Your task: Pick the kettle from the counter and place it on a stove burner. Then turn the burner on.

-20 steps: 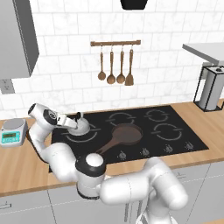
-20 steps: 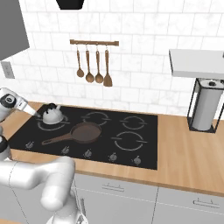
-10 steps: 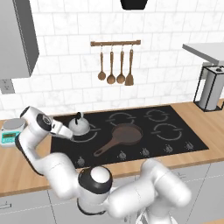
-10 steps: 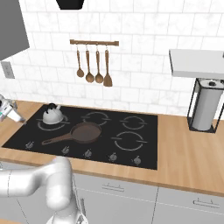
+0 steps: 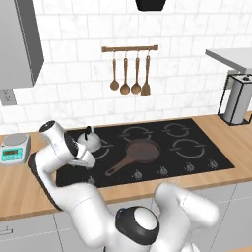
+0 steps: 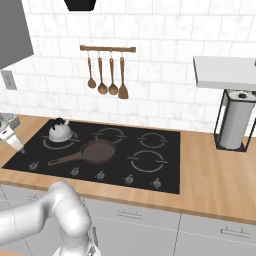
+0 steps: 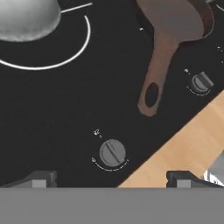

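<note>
The silver-grey kettle (image 5: 91, 141) (image 6: 60, 132) stands upright on the back-left stove burner (image 5: 102, 152) (image 6: 50, 145), whose white ring (image 7: 65, 57) circles its base. In the hand view the kettle (image 7: 26, 17) fills the upper left corner. My gripper (image 7: 111, 179) (image 5: 83, 160) is open and holds nothing. It hangs in front of and to the left of the kettle, apart from it. It points down at the cooktop's front-left knob (image 7: 112, 153). The wooden counter (image 7: 183, 148) runs along the cooktop's front edge.
A brown pan (image 5: 142, 149) (image 6: 97, 151) sits mid-cooktop, its handle (image 7: 154, 78) reaching toward the knob row. A second knob (image 7: 201, 83) lies further along. A scale (image 5: 15, 148) stands on the counter to the left, and a paper-towel holder (image 6: 232, 122) to the right.
My hand has left the kettle, swung back to the left, then come forward and down over the front-left knobs. The kettle stays on the burner. The jaws stay open.
</note>
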Tool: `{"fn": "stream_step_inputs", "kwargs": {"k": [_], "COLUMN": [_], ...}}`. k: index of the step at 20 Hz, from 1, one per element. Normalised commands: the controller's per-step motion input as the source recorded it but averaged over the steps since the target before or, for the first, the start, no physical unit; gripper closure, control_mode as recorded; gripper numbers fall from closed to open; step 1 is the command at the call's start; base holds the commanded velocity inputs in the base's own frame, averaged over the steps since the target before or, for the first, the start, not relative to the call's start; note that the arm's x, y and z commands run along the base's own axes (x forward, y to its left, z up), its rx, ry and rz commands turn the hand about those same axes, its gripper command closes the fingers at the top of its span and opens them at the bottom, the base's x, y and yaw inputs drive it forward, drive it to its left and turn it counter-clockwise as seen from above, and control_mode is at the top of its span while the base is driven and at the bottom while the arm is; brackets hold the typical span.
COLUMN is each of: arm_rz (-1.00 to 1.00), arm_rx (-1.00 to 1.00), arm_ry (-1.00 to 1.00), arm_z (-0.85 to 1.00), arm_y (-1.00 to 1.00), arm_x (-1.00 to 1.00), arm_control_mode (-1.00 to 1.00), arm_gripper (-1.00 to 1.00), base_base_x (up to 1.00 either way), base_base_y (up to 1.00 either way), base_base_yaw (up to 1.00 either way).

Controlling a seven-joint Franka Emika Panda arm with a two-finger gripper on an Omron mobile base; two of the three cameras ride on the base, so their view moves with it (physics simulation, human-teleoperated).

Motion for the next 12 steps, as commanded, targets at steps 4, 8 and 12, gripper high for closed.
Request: {"fn": "stream_step_inputs", "kwargs": {"k": [4,8,12], "arm_rz": [0.29,0.31,0.2], "arm_rx": [0.28,0.16,0.07], "arm_ry": [0.02,0.06,0.06], "arm_z": [0.0,-0.08,-0.14], "arm_y": [-0.34,-0.04,0.06], "arm_x": [-0.16,-0.03,0.0], "arm_control_mode": [-1.0,-1.0,-1.0], "arm_gripper": [-1.0,-1.0,-1.0], "base_base_x": [0.0,0.0,0.0], "base_base_y": [0.0,0.0,0.0], "base_base_yaw": [0.0,0.0,0.0]}}
